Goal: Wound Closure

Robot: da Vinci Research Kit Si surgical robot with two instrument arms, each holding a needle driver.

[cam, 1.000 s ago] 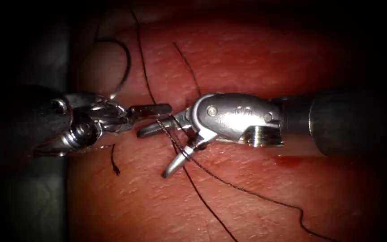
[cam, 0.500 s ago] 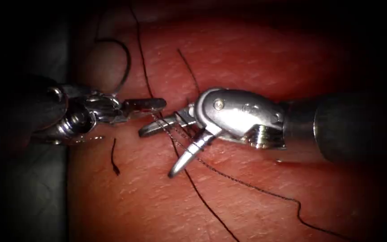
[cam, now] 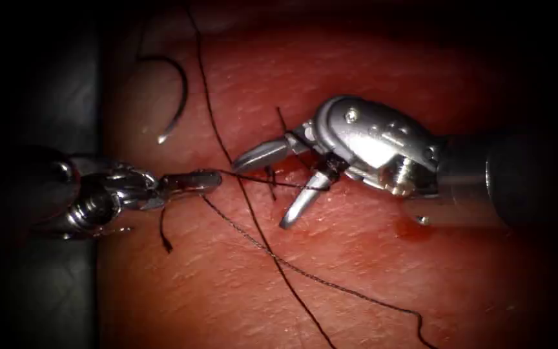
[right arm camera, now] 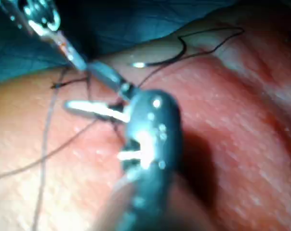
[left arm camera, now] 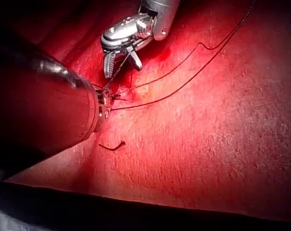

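Observation:
My left tool comes in from the left, its jaws shut on the dark thread, which runs to the right tool's lower jaw. My right tool hovers over the stitch site with jaws spread wide and nothing clamped; thread lies across its lower jaw. The curved needle lies free on the tissue at the upper left, held by neither tool and not in the tissue. The left wrist view shows the right tool and the thread. The right wrist view shows the needle beyond the left tool.
A long strand runs from the top down across the tissue, and a second trails to the lower right. A short cut thread end lies under the left tool. A spot of red fluid sits below the right tool.
The tools have moved apart: the left tool went down and left with the thread, and the right tool rose to the upper right with jaws open. The thread between them is drawn straighter.

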